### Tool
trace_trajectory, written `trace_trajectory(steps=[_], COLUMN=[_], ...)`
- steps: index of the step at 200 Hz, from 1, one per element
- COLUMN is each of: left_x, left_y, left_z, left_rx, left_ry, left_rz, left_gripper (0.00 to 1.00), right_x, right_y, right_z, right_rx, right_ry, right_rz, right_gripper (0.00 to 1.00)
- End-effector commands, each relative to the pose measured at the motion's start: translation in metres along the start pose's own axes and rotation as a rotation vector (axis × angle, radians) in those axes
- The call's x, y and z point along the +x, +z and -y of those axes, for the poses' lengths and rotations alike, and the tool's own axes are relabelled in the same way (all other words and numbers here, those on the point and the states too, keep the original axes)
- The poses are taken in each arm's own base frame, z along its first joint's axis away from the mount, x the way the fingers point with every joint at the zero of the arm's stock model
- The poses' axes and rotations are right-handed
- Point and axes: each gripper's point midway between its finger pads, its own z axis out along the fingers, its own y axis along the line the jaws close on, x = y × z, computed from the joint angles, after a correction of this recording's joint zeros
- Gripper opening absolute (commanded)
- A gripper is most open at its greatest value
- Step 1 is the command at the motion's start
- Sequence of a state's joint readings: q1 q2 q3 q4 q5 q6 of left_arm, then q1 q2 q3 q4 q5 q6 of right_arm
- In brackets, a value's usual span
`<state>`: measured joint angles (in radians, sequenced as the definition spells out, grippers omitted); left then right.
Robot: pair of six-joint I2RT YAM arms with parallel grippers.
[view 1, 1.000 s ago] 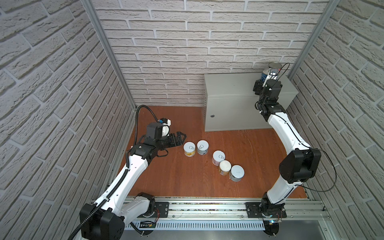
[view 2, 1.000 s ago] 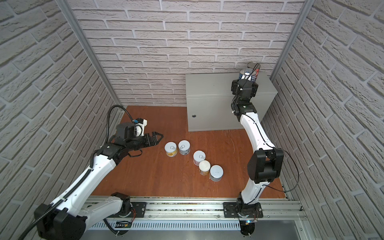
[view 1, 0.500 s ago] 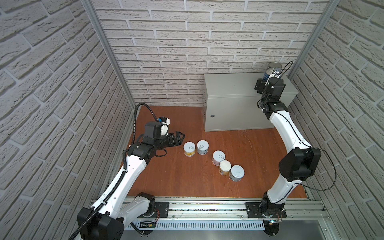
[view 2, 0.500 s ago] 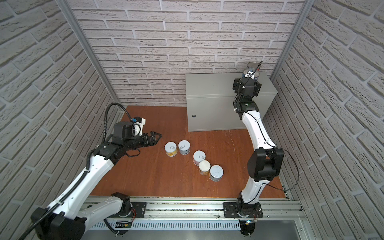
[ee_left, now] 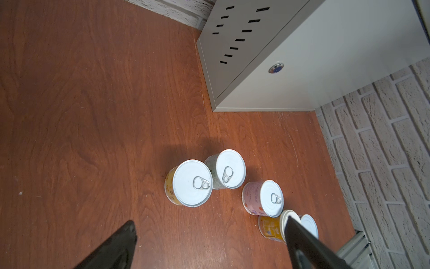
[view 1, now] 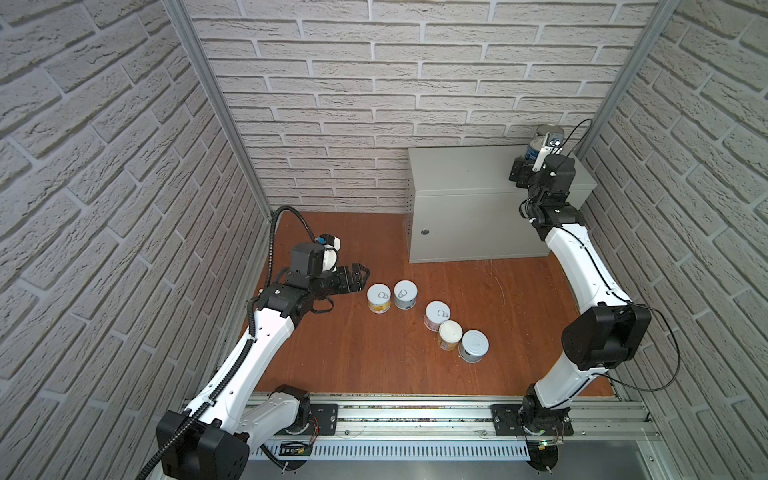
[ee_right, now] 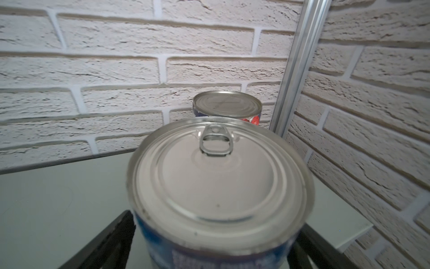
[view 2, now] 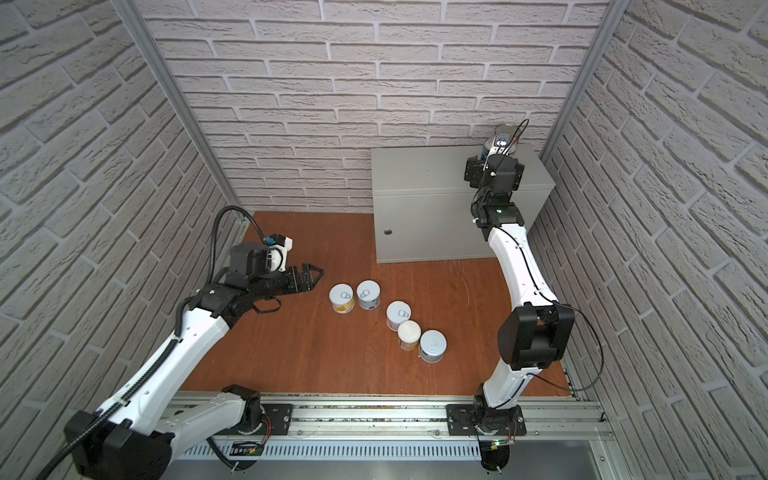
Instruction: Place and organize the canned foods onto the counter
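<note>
On the counter (view 1: 465, 174), in its back right corner, two dark-blue cans stand one behind the other: the near one (ee_right: 218, 181) and the far one (ee_right: 226, 103). My right gripper (ee_right: 216, 221) is open, and the near can stands between its fingers, with a thin gap on at least one side. On the floor stand several short white-lidded cans: yellow (view 1: 378, 298), grey-white (view 1: 405, 294), pink (view 1: 437, 315), orange (view 1: 449, 334) and grey (view 1: 473, 345). My left gripper (view 1: 362, 276) hovers open just left of the yellow can (ee_left: 190, 184), holding nothing.
Brick walls close in the wooden floor (view 1: 353, 357) on three sides. The counter's front door carries a round lock (view 1: 424, 232). A metal corner post (ee_right: 293, 69) rises right behind the far blue can. The aluminium rail (view 1: 415, 419) runs along the front.
My right gripper's jaws have spread off the near blue can, and its wrist has shifted slightly toward the back right. The left arm has barely moved.
</note>
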<state>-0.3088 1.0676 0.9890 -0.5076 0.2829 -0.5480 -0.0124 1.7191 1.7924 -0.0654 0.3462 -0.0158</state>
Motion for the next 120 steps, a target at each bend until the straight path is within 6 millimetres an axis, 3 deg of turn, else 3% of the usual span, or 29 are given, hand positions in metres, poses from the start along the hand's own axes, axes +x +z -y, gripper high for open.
trace_trajectory(steps=[1, 120], left_x=[-0.012, -0.008], left_y=[0.002, 0.020], left_z=[-0.002, 0.004], left_rx=[-0.015, 0.048], left_ry=[0.033, -0.012], left_rz=[0.048, 0.008], left_gripper=[0.98, 0.99], right_x=[-0.030, -0.044], right_y=[-0.016, -0.047], right_z=[-0.009, -0.003], right_rx=[-0.087, -0.124], right_ry=[-0.029, 0.037], right_rz=[0.029, 0.075], right_gripper=[0.98, 1.00])
